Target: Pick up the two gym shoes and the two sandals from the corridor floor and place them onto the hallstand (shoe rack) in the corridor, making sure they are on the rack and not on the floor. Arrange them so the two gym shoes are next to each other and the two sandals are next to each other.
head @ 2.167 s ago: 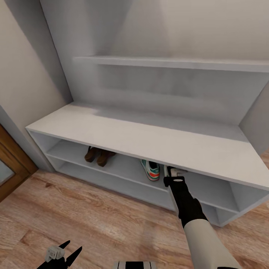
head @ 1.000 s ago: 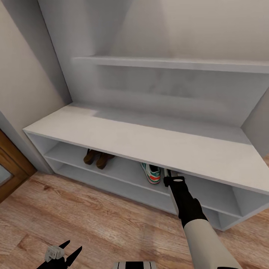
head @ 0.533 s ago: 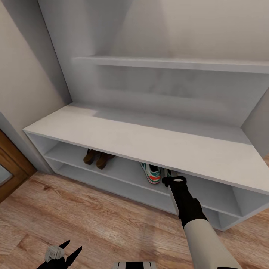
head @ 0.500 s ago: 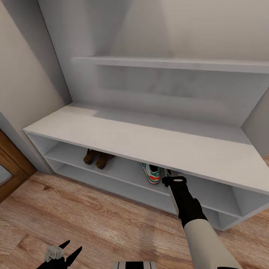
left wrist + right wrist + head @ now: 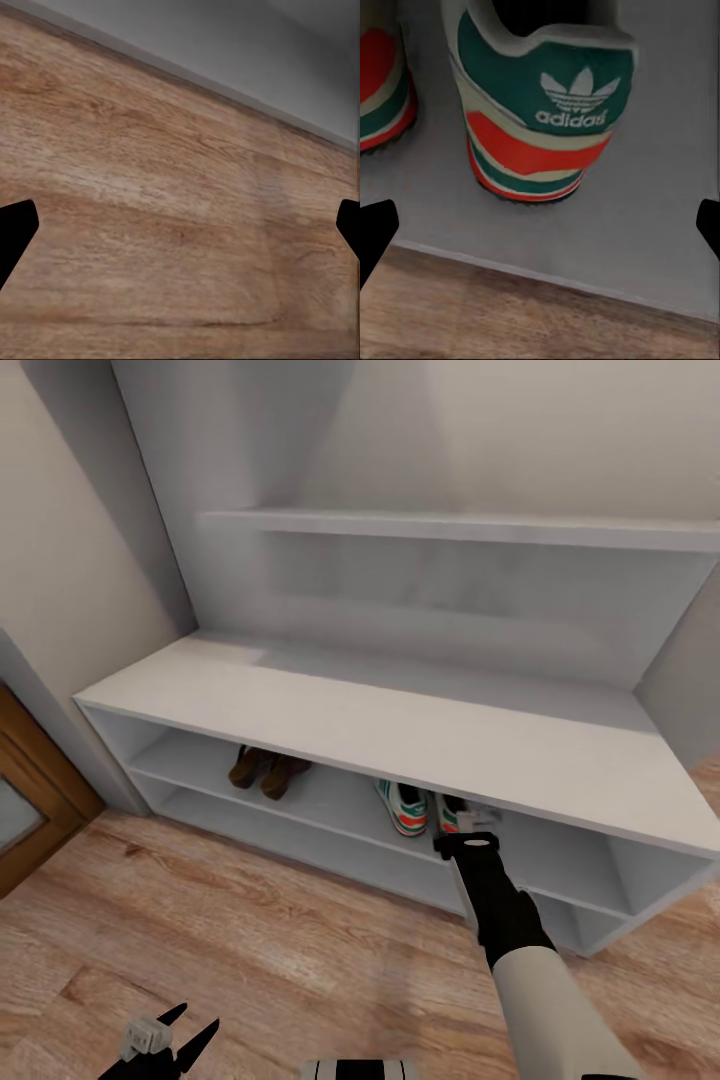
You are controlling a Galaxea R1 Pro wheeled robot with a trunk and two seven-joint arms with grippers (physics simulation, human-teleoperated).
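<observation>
Both gym shoes (image 5: 404, 806) sitting side by side on upper tier of hallstand (image 5: 350, 720), heels facing out; right shoe heel (image 5: 536, 112) standing free on shelf. Two sandals (image 5: 265, 771) lying together further left on same tier. Right gripper (image 5: 466, 838) hovering at shelf edge, fingers spread apart, gripping nothing. Left gripper (image 5: 160, 1042) hanging low over corridor floor (image 5: 250, 960), fingers spread, empty.

Left tool (image 5: 180, 225) fingertips spread wide over corridor floor (image 5: 165, 225); grey baseboard (image 5: 247, 67) along plank edge.
</observation>
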